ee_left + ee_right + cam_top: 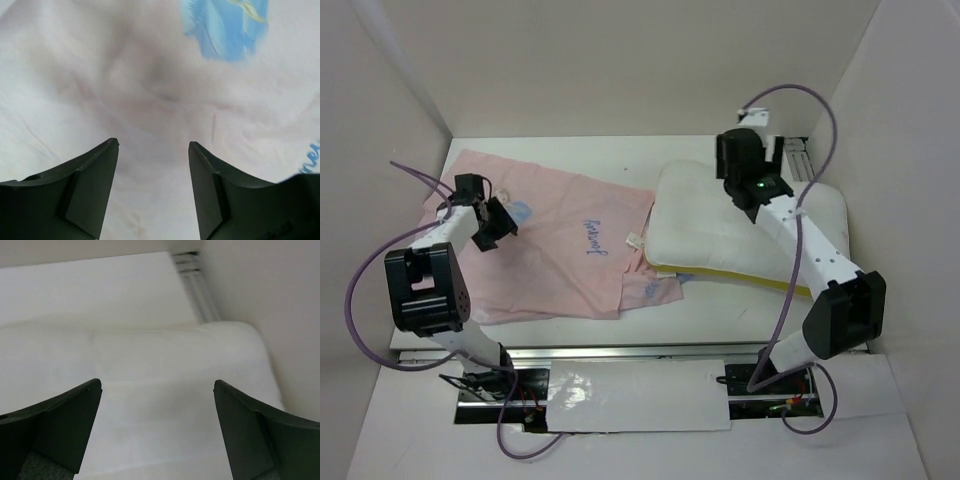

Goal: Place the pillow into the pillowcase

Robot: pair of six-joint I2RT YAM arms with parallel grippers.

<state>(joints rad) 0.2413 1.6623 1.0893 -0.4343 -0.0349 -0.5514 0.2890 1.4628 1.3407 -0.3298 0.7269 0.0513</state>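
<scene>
**Q:** Where do the task's things lie, and why so?

**A:** Top view. The pillowcase [560, 250] is spread flat, pink side up, over the 9 o'clock half of the surface [720, 312]. The pillow [700, 225] sits toward 3 o'clock, its near-left corner overlapping the case's 3 o'clock edge. The pillow is wholly outside the case. The overlap probably marks the end where the pillow must enter, though no opening can be made out.

**Q:** And the fingers?

**A:** The left fingers [92, 175] are spread, close above the pink fabric with nothing pinched. The right fingers [65, 425] are spread wide over the pillow's top and grip nothing. By this reading, each arm is posted over its own thing — one to lift cloth, one to move the cushion.

**Q:** What does one view show that another does not?

**A:** Only the wrist views show the gap between the fingertips. The left one also shows creases and a blue print patch [227, 30] at 1 o'clock. Only the top view shows the overlap — and the yellow seam [760, 282] along the pillow's 6 o'clock side.
</scene>
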